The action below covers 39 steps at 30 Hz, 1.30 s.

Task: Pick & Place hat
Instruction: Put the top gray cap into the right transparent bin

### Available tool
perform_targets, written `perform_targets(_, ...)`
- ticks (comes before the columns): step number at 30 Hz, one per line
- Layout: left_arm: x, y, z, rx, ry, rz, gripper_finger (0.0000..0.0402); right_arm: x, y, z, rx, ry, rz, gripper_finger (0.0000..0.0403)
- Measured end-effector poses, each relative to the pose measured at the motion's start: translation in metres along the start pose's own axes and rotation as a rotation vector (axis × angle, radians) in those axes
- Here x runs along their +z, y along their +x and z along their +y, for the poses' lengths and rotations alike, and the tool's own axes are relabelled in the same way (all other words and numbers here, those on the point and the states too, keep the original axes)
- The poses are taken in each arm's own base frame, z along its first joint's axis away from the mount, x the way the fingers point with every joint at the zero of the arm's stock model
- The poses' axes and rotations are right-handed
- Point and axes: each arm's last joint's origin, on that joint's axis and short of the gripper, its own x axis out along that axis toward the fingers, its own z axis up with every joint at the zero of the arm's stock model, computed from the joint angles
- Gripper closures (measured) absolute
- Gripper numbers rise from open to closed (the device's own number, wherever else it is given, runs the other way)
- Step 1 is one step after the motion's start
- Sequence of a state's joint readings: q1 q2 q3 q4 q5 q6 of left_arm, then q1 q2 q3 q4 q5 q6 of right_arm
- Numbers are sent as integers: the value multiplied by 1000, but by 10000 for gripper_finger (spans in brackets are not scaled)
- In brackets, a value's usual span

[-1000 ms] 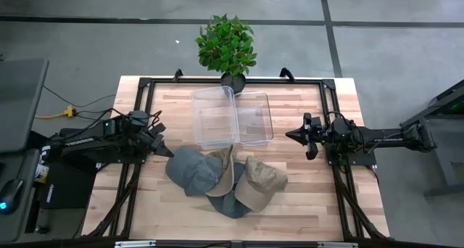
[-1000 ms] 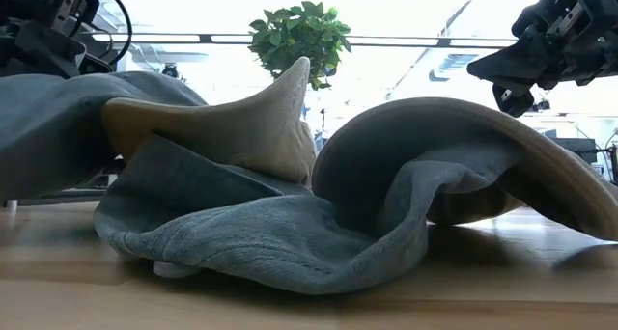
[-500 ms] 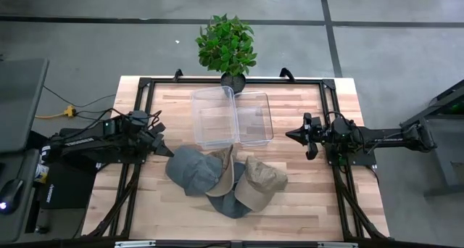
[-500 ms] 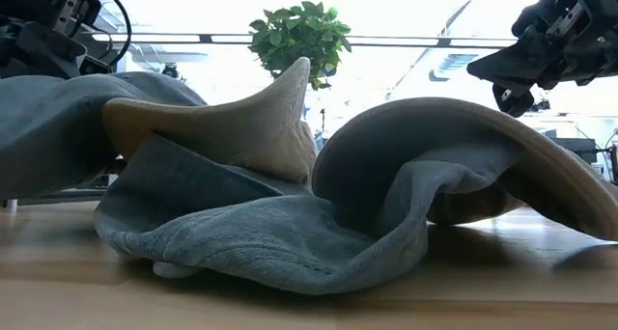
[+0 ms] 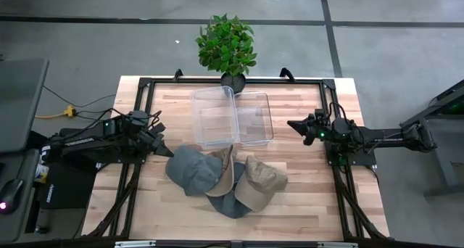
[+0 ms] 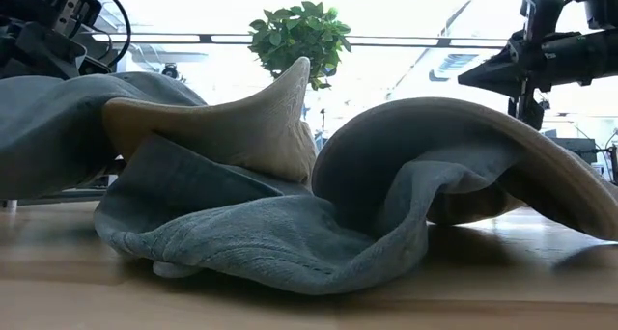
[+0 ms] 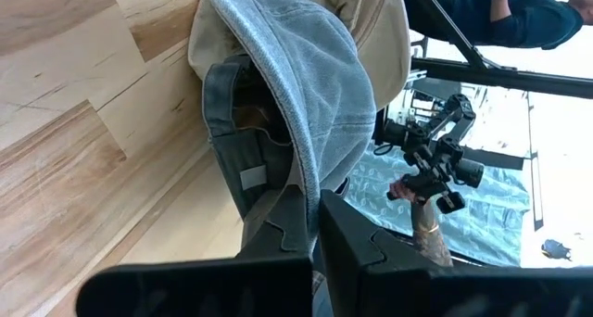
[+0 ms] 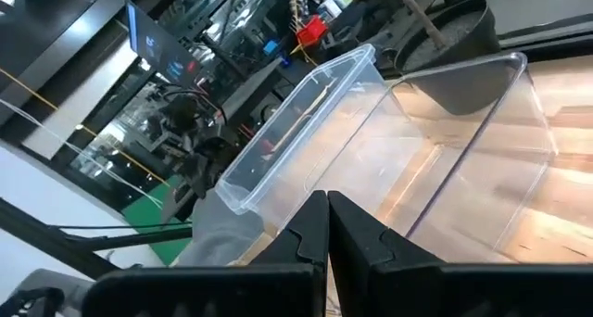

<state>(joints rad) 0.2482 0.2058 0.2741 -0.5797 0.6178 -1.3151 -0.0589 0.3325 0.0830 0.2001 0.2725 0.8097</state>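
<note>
Hats: soft grey-blue denim cap (image 5: 190, 169) and tan cloth caps (image 5: 258, 183), piled at bench (image 5: 304, 212) 6 o'clock. Floppy, light; take by stiff brim. Left gripper (image 5: 161, 148) jaws closed, right gripper (image 5: 293, 125) jaws closed, the left holding the denim cap, the right empty.

Overhead camera looks straight down; tabletop camera faces level, sharing the hats (image 5: 223, 177) nearby.

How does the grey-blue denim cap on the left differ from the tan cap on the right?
The grey-blue denim cap is at the pile's left, held up by the left gripper; the tan fabric cap lies at its right, far from both arms. Colours differ: grey-blue against tan. Only the tan cap rests on the wooden table; both are outside the clear plastic box.
</note>
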Motion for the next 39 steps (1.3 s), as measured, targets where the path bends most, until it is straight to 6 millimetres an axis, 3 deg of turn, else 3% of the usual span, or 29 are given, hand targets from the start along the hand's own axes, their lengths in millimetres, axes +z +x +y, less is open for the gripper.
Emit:
perform_targets(6, 0, 0, 0, 1, -3, -3, 402, 5, 0, 5, 47, 36, -47, 402)
perform_targets(10, 0, 0, 0, 1, -3, -4, 402, 13, -2, 19, 231, -58, -68, 402)
perform_targets(13, 0, 0, 0, 1, -3, -4, 402, 29, -2, 40, 297, -137, -101, 402)
perform_targets(16, 0, 0, 0, 1, -3, -4, 402, 46, 4, 64, 238, -268, -91, 402)
perform_targets(23, 1, 0, -4, -35, -4, 0, 402, 70, 37, 115, 72, -511, 91, 402)
perform_targets(29, -3, -13, -27, -108, 54, -18, 402, 64, 73, 135, 29, -566, 231, 402)
perform_targets(39, -10, -32, -50, -135, 106, -59, 401, 39, 115, 139, 39, -583, 388, 402)
